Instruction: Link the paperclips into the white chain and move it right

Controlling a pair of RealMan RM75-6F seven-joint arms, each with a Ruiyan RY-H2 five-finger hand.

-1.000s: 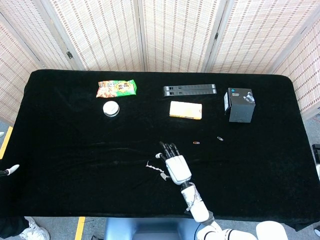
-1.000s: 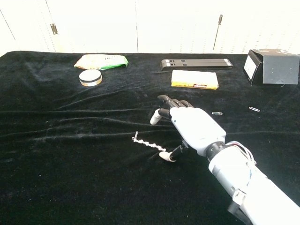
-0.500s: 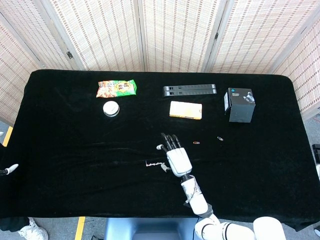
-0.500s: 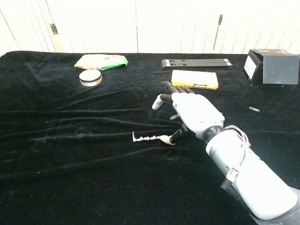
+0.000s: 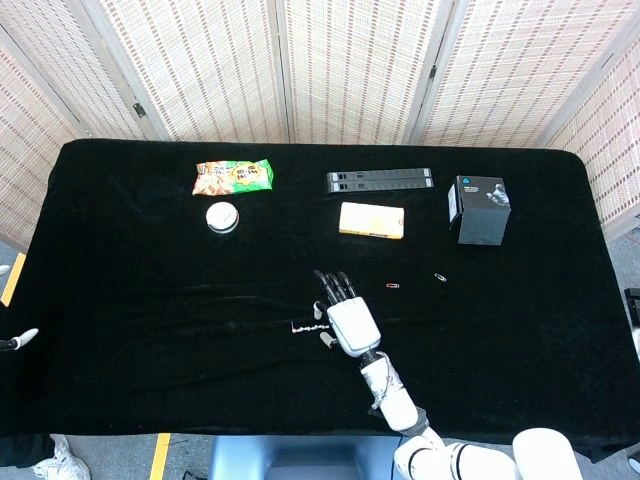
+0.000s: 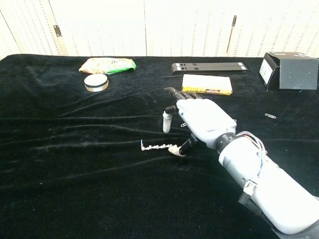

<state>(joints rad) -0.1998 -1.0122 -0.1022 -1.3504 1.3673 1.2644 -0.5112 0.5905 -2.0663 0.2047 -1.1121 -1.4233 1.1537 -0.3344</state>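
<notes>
A short white chain (image 5: 305, 326) (image 6: 155, 147) lies on the black cloth near the table's front middle. My right hand (image 5: 345, 315) (image 6: 202, 122) rests just right of it, palm down, fingers spread. Its thumb tip touches the chain's right end and one finger bends down toward the cloth. Nothing is pinched between the fingers. A small orange paperclip (image 5: 393, 286) lies right of the hand, partly hidden behind it in the chest view. A silver paperclip (image 5: 440, 276) (image 6: 270, 116) lies further right. Only a white tip of what may be my left hand (image 5: 20, 338) shows at the far left edge.
Along the back stand a snack bag (image 5: 233, 177), a round tin (image 5: 222, 216), a black bar (image 5: 379, 180), a yellow box (image 5: 371, 220) and a black box (image 5: 479, 208). The cloth is wrinkled left of the chain.
My right hand has moved away from me and a little left. Its thumb swung the chain's right end round, so the chain now lies straight across instead of slanting.
</notes>
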